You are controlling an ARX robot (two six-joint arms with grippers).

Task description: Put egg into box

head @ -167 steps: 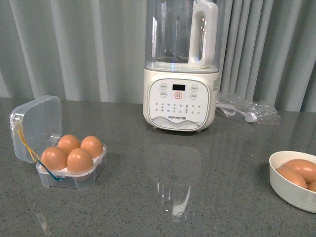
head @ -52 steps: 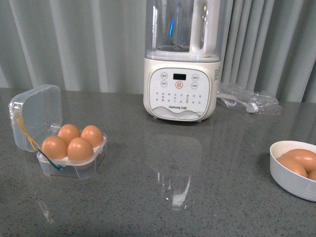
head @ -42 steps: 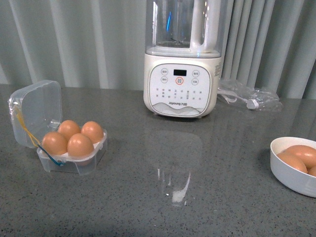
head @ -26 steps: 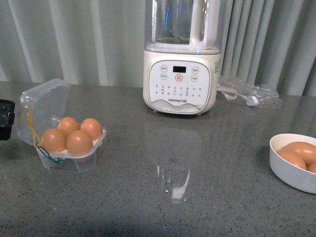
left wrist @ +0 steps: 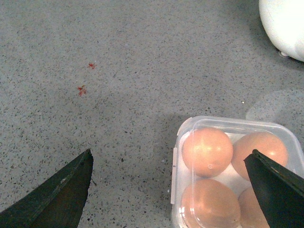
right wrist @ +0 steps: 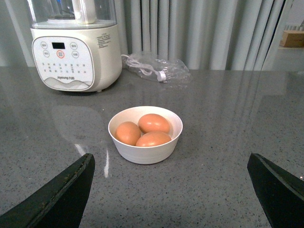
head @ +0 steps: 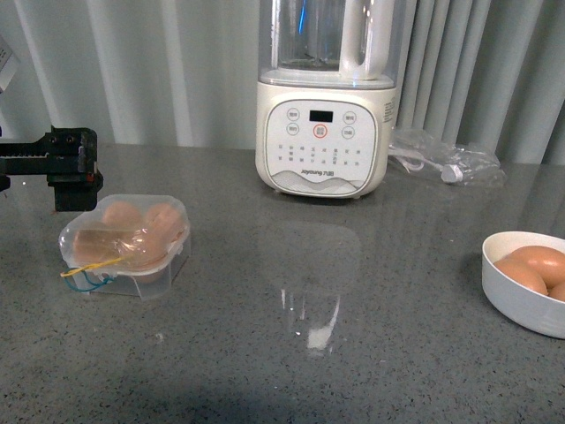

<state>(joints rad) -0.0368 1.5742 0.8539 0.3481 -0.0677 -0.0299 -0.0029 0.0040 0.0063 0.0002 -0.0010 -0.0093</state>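
egg, smooth, light and thin-shelled, sits with three others inside the shut box on the desk; likely best cradled gently round its middle. left fingers hang spread wide near the box, right fingers spread too, both empty.

The table was mid-grey with fine dark and pale speckles and a few tiny red marks. The box was clear plastic, crossed by thin yellow and blue bands. The eggs under its lid were plain orange-brown, as were those in the white bowl. The blender had a cream base, a dark display, a red-ringed button and a clear jug. The curtain was pale grey-white in vertical folds. The bag was clear. The left gripper was black.
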